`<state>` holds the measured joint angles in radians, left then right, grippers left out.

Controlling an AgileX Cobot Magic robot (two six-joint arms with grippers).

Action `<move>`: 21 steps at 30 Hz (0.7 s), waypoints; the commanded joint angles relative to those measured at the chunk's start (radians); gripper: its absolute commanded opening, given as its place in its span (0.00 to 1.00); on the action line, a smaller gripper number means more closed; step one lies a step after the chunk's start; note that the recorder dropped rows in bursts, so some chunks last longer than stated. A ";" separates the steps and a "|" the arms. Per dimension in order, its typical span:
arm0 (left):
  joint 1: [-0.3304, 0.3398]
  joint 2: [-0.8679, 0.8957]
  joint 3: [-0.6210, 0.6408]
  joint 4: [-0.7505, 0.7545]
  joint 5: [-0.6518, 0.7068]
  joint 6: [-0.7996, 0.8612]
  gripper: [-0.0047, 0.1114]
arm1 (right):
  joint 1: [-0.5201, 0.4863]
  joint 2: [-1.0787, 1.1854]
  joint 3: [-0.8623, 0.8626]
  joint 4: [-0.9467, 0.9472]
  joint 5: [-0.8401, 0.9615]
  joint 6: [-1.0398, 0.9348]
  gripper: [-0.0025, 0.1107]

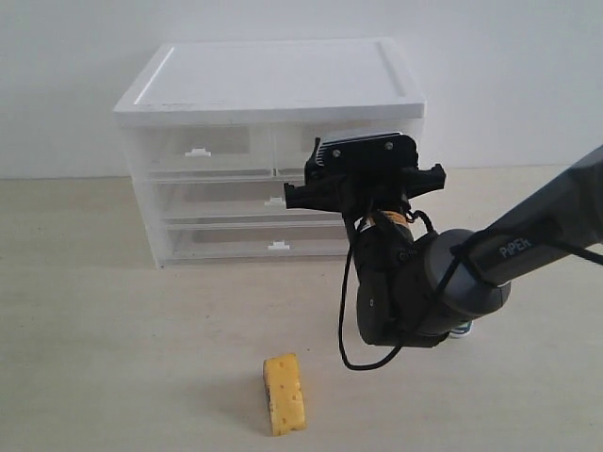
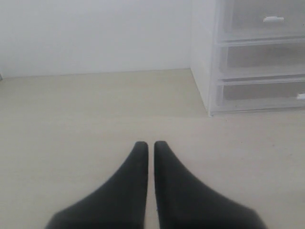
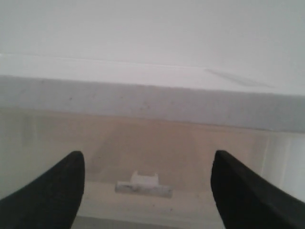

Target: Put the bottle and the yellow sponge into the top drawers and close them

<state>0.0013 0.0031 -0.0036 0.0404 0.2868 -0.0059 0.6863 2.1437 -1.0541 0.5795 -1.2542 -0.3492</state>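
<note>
The yellow sponge point(image 1: 283, 394) lies on the table near the front, apart from both grippers. The bottle point(image 1: 462, 329) is almost wholly hidden behind my right arm; only a teal and white sliver shows. My right gripper point(image 3: 147, 155) is open, close in front of the right top drawer point(image 3: 157, 143), which is shut, its white tab handle point(image 3: 144, 185) between the fingers and beyond them. In the exterior view this gripper point(image 1: 363, 179) covers that drawer. The left top drawer point(image 1: 203, 146) is shut. My left gripper point(image 2: 150, 144) is shut on nothing above bare table.
The white cabinet point(image 1: 273, 75) stands at the back against the wall, with two full-width drawers point(image 1: 245, 202) below the top pair, both shut. The left wrist view shows the cabinet's side point(image 2: 202, 57). My right arm point(image 1: 528, 240) reaches in from the right.
</note>
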 commanded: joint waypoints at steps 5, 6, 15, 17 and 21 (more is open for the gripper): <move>0.004 -0.003 0.004 -0.007 -0.003 -0.001 0.08 | -0.021 0.009 -0.022 0.047 0.127 0.018 0.63; 0.004 -0.003 0.004 -0.007 -0.003 -0.001 0.08 | -0.016 0.007 -0.012 0.089 0.121 0.029 0.63; 0.004 -0.003 0.004 -0.007 -0.003 -0.001 0.08 | 0.070 0.002 0.065 0.102 0.033 0.071 0.63; 0.004 -0.003 0.004 -0.007 -0.003 -0.001 0.08 | 0.070 0.000 0.065 0.074 0.033 0.079 0.63; 0.004 -0.003 0.004 -0.007 -0.003 -0.001 0.08 | 0.043 0.000 0.063 0.074 0.033 0.082 0.63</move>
<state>0.0013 0.0031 -0.0036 0.0404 0.2868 -0.0059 0.7534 2.1443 -0.9933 0.6591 -1.2163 -0.2758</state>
